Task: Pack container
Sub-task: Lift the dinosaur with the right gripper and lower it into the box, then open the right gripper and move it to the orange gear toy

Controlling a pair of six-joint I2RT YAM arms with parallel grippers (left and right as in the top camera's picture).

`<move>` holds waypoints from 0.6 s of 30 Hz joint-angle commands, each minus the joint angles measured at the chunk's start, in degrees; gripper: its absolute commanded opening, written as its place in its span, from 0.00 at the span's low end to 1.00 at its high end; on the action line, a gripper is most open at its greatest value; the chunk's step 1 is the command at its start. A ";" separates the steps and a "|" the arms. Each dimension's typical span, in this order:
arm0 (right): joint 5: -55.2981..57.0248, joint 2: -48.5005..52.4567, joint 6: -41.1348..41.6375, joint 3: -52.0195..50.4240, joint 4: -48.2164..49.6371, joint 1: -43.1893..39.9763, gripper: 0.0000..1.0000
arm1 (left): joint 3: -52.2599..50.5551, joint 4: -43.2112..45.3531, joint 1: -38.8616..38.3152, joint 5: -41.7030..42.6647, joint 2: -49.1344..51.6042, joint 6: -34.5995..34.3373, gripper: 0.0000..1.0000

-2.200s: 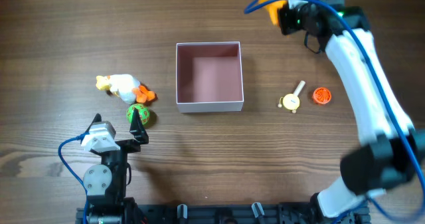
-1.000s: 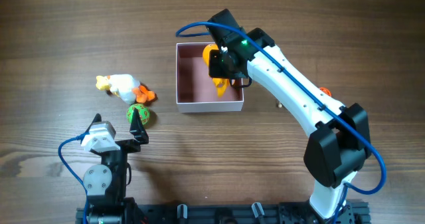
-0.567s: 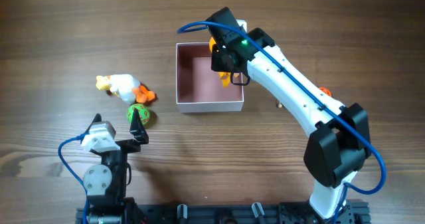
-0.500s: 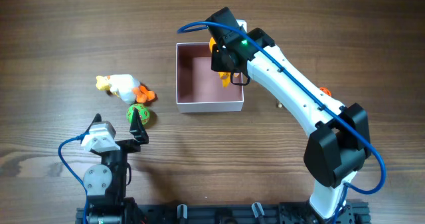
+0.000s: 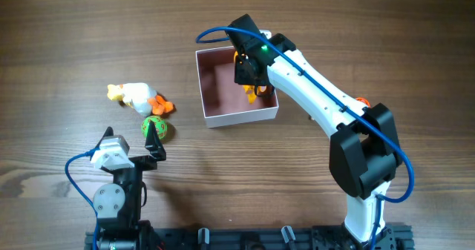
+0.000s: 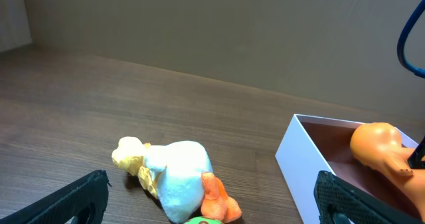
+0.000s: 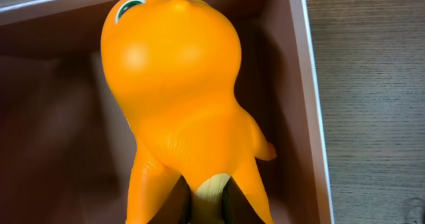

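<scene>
- Two arms share a wooden table (image 5: 67,35); the container (image 5: 240,118), a square shallow box with white outer walls and a dusty pink floor, lies near the table's middle.
- The right arm reaches over the container's right half, and the right gripper (image 5: 249,73) hangs above the inner floor beside the right wall.
- In the right wrist view its fingers sit close together, pinching the lower end of an orange lizard-like toy (image 7: 176,84), whose rounded head points toward the container's far wall.
- The toy lies within the container's walls; whether it touches the floor cannot be told.
- The left gripper (image 5: 156,145) rests well to the left of the container, nearer the table's front edge; its fingers (image 6: 80,197) are spread wide and grip nothing.
- A white duck toy (image 5: 136,94) with a yellow head and orange feet lies on its side to the left of the container, apart from it.
- A green ball (image 5: 156,127) with coloured spots sits just in front of the duck, between it and the left gripper.
- A small orange disc (image 5: 361,104), partly hidden by the right arm, lies to the right of the container.
</scene>
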 commanded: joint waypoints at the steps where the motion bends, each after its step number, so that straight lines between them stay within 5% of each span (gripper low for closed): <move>1: -0.70 0.98 0.61 -0.57 1.14 0.13 0.13 | -0.42 0.20 -0.20 -0.74 -0.35 1.31 1.00; 7: -0.72 0.98 0.61 -0.57 1.09 0.13 0.15 | -0.42 0.20 -0.20 -0.74 -0.35 1.31 1.00; 12: -0.72 0.98 0.59 -0.57 0.00 0.13 0.45 | -0.42 0.20 -0.20 -0.74 -0.35 1.31 1.00; 18: -0.66 0.68 -1.66 -0.28 0.00 0.13 0.46 | -0.42 0.20 -0.20 -0.74 -0.35 1.31 1.00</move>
